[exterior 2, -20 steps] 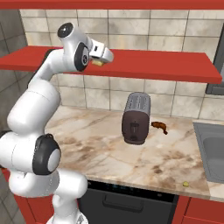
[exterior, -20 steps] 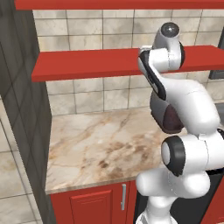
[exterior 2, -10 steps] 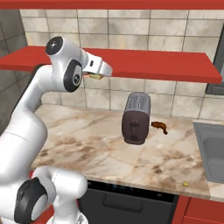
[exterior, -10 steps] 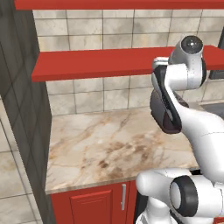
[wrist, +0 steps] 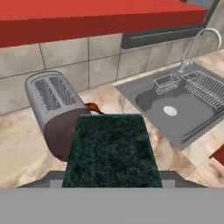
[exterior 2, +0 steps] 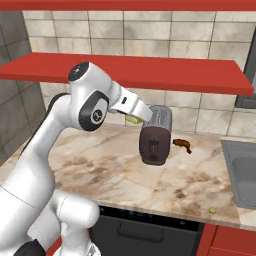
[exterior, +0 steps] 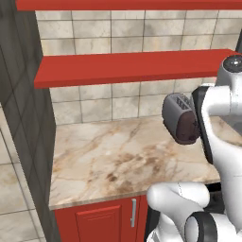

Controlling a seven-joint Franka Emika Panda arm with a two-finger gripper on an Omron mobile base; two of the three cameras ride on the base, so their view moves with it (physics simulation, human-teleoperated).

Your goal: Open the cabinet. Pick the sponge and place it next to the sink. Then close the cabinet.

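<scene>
1. From the left base camera we see the beige marble desk (exterior: 118, 160) running below a red wall shelf (exterior: 132, 66) and a tiled back wall. The grey-brown metal toaster (exterior: 180, 118) stands towards the desk's right end, and our white arm rises just beside it on the right, covering the toaster's right edge. A red cabinet door with a thin metal handle (exterior: 133, 212) sits under the desk's front edge.

2. From the right base camera our fingers (exterior 2: 134, 119) hang in the air above the desk, just left of the toaster (exterior 2: 154, 135), and a small yellow-green rectangular sponge (exterior 2: 132, 120) shows under the hand, carried clear of the desk. A small brown item (exterior 2: 182, 145) lies on the desk just right of the toaster. The dull grey metal sink (exterior 2: 240, 167) is set into the desk at the far right, well apart from the sponge. A tiny yellow bit (exterior 2: 212, 210) lies near the desk's front edge, left of the sink.

3. From the hand camera the dark green scouring face of the sponge (wrist: 111, 151) sits clamped in our fingers, which are closed against its sides. Beyond it stand the toaster (wrist: 54, 111) at left and the sink (wrist: 175, 107) at right, with its curved tap (wrist: 199, 43) and wire racks (wrist: 205, 89) inside.
</scene>
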